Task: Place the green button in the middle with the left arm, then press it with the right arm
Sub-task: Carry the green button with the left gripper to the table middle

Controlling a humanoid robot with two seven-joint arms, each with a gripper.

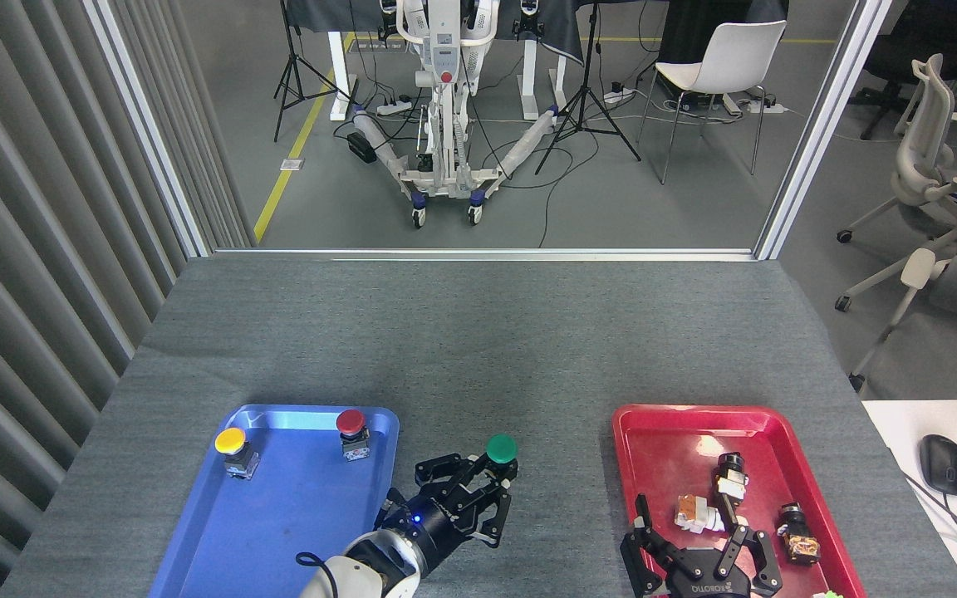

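Observation:
The green button [501, 450] sits between the two trays, over the bare grey felt of the middle [545, 465], with my left gripper [483, 480] shut on its base just below the green cap. Whether its base touches the felt I cannot tell. My left arm comes in from the bottom centre, angled up to the right. My right gripper [699, 544] stands open at the near end of the red tray [661, 413], its fingers spread and holding nothing.
A yellow button [232, 444] and a red button [352, 427] stand at the far end of the blue tray [287, 531]. The red tray holds several small parts [728, 482]. A computer mouse [942, 463] lies on a white desk at the right.

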